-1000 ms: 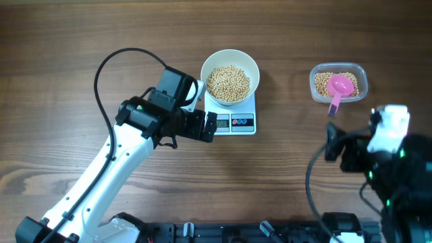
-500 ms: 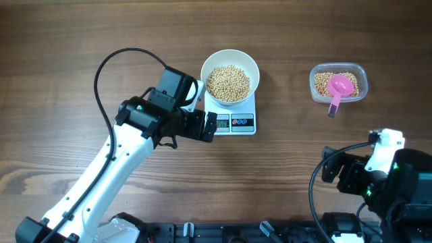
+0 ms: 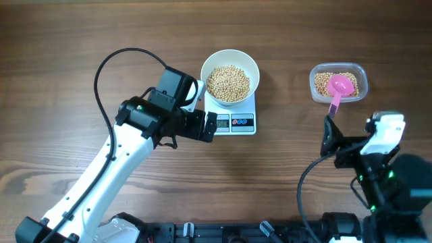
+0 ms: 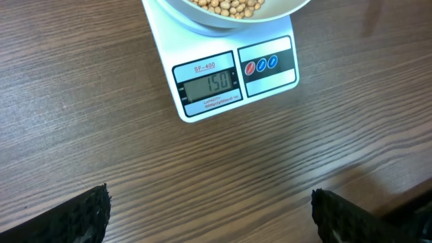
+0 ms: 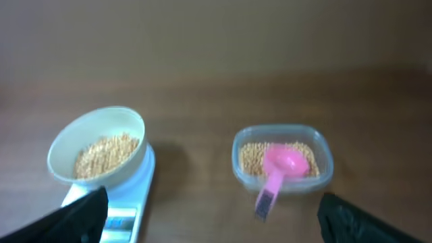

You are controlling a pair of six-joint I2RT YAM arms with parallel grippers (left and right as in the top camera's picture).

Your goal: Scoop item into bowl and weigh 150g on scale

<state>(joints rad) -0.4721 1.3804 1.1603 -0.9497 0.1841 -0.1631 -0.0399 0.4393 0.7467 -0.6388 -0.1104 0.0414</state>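
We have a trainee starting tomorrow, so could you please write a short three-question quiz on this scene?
1. True or false: the bowl sits on the scale.
2. What does the display read? A) 50 B) 150 C) 250
3. Fill in: the pink scoop lies in the clear ____.

Key: 1 true; 2 B; 3 tub.
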